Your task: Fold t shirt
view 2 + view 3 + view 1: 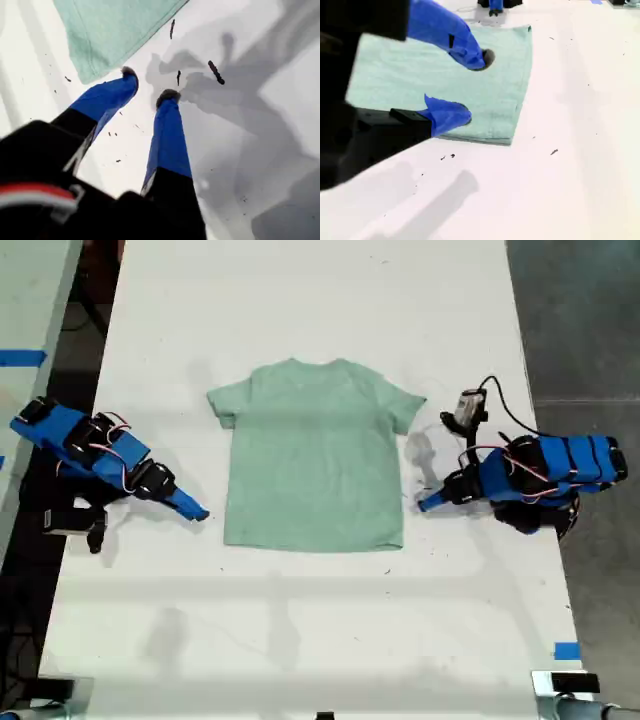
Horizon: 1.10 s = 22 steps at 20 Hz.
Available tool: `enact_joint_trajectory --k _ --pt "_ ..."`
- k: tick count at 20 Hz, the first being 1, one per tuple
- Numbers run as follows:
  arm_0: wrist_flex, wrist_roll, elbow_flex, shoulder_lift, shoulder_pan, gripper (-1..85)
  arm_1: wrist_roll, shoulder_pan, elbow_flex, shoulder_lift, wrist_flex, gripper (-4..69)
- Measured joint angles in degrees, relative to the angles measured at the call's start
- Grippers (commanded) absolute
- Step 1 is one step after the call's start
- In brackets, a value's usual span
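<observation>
White bench [300, 640] | my second hand [474, 87] spread, empty, near one hem corner | my first hand [150, 85] spread, empty, near the other | t shirt [315, 455] lay flat between them; judged soft, light, limp: pinch hem corners.

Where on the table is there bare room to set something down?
Bare table spans the whole strip below the t-shirt hem in the exterior view, and the strip above its neck. Crowded: beside both of the shirt's side edges, where the arms reach in.
</observation>
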Motion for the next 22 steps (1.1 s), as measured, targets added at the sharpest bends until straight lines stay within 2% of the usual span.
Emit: enact_joint_trajectory --k 3,5,7,8,10,11,12,14,16,17,20,22 --pt "0.0 0.0 0.0 0.0 0.0 14.0 -1.0 1.4 -0.2 0.0 -0.1 12.0" --pt "0.0 0.0 0.0 0.0 0.0 14.0 -4.6 1.3 -3.2 -0.1 -2.1 12.6" --pt "0.0 0.0 0.0 0.0 0.0 14.0 2.8 0.8 -4.5 0.7 -4.5 8.7" --pt "0.0 0.0 0.0 0.0 0.0 14.0 5.3 2.6 -4.5 0.4 -6.3 9.3" --pt "0.0 0.0 0.0 0.0 0.0 14.0 1.9 8.6 -4.6 0.0 -11.2 0.3" --pt "0.0 0.0 0.0 0.0 0.0 14.0 0.7 11.5 -7.6 -1.1 -11.4 0.7" --pt "0.0 0.0 0.0 0.0 0.0 14.0 -1.1 15.2 -12.9 -3.4 -10.2 1.4" --pt "0.0 0.0 0.0 0.0 0.0 14.0 -4.6 23.0 -27.9 -17.4 -3.4 5.0" --pt "0.0 0.0 0.0 0.0 0.0 14.0 -9.4 30.1 -44.4 -33.9 3.8 17.9" --pt "0.0 0.0 0.0 0.0 0.0 14.0 -12.7 34.9 -52.2 -41.0 6.2 20.5" --pt "0.0 0.0 0.0 0.0 0.0 14.0 -21.4 45.6 -71.5 -62.1 10.7 22.9" --pt "0.0 0.0 0.0 0.0 0.0 14.0 -24.3 50.3 -80.3 -75.8 10.9 23.5"
